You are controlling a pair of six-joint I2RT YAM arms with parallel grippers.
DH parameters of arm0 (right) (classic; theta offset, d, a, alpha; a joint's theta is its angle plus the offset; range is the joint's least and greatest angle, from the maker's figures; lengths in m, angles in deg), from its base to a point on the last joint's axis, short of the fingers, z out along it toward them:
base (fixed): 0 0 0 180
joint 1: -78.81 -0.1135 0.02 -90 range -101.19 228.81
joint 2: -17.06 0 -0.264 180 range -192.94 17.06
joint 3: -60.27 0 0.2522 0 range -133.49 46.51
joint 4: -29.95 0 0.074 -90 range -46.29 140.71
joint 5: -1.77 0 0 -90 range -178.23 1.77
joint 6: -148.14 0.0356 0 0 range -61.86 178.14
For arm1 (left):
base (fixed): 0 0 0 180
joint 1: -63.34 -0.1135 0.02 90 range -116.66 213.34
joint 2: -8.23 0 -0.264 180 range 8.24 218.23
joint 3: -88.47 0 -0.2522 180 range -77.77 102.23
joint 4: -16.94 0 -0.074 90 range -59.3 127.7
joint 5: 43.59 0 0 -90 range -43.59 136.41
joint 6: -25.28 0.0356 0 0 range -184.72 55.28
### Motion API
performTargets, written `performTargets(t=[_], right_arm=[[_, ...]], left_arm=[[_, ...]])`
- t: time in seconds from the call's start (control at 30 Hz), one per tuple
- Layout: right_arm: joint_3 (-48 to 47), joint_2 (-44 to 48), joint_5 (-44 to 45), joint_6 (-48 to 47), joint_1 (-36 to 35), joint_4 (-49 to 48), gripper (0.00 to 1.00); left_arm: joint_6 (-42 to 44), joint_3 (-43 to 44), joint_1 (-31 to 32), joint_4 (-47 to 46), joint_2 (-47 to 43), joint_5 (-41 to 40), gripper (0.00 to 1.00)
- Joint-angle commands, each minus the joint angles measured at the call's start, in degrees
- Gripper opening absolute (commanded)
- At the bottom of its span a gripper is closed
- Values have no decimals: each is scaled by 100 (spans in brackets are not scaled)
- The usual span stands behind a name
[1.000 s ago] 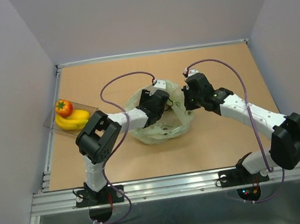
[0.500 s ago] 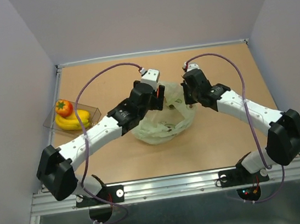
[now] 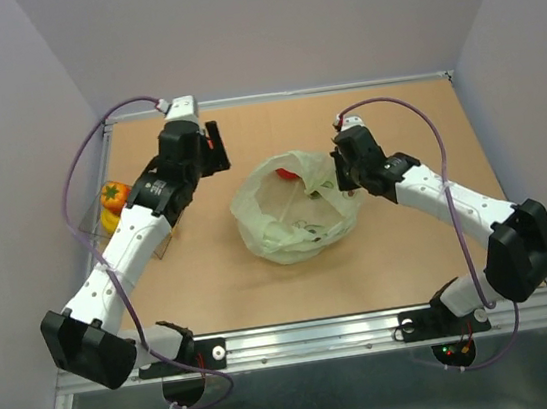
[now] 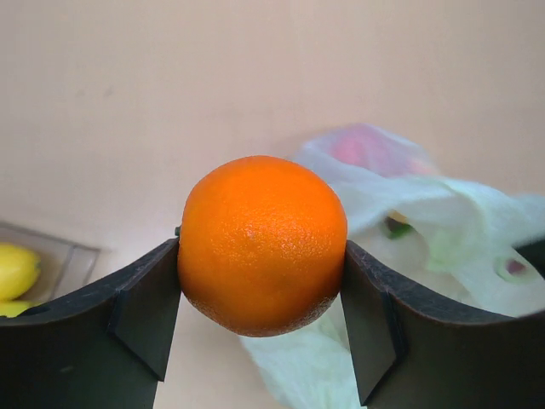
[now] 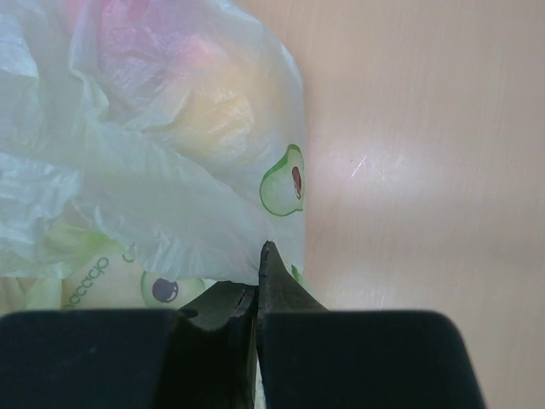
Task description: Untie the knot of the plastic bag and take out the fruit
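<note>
My left gripper (image 4: 262, 281) is shut on a round orange fruit (image 4: 262, 244) and holds it up in the air, left of the plastic bag (image 3: 295, 217) and near the clear box (image 3: 95, 225); in the top view it (image 3: 214, 152) is at the back left. The pale green bag lies in the table's middle with its mouth gaping open; no knot shows. A red fruit (image 3: 290, 173) shows inside it. My right gripper (image 5: 260, 256) is shut on the bag's right edge (image 5: 153, 170).
The clear box at the left holds a yellow banana (image 4: 15, 271) and an orange fruit with a green top (image 3: 114, 194); my left arm crosses over it. The side walls stand close to the table's left and right edges.
My left arm has drawn out of the bag with the orange fruit and swung left and back, toward the clear box. The right gripper has kept its hold on the bag's edge.
</note>
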Motion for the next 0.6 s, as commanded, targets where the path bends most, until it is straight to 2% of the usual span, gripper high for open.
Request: performTargets(t=[0.0, 0.03, 0.13, 0.33, 0.57], right_arm=[[189, 429, -165, -47, 33, -87, 1], [250, 499, -235, -65, 33, -87, 1], [338, 684, -393, -108, 33, -96, 1], [444, 904, -570, -179, 33, -113, 1], [427, 1036, -438, -126, 33, -105, 1]], left_arm=[[-522, -93, -1058, 576, -110, -417, 10], [-558, -164, -1530, 594, -66, -391, 10], [-515, -463, -2200, 384, -49, -461, 11], [-365, -823, -3054, -99, 197, -637, 11], [-795, -1192, -3223, 129, 277, -856, 13]])
